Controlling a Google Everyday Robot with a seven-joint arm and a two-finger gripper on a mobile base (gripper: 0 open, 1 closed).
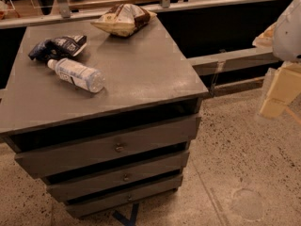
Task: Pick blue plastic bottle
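Well, from where I stand the blue plastic bottle [75,73] lies on its side on the left part of the grey cabinet top [146,65], its white cap pointing toward the back left corner and its clear base toward the front edge. Just behind the cap, almost touching it, sits a dark blue snack bag [59,46], crumpled and flat. Farther back, near the rear edge and well apart from the bottle, rests a tan-and-white chip bag [123,19]. Below the top, the cabinet has three drawers stacked one under another, each with a small round knob [119,147], and each pulled out a little. The gripper [277,95] hangs off to the right of the cabinet, over the speckled floor [235,164], under the white bulk of the arm [289,29] at the edge of view; it is well apart from the bottle, with the whole width of the top between them. Whether it is spread or pressed together I cannot tell. A dark blue tape mark [127,215] shows on the floor at the cabinet's foot.
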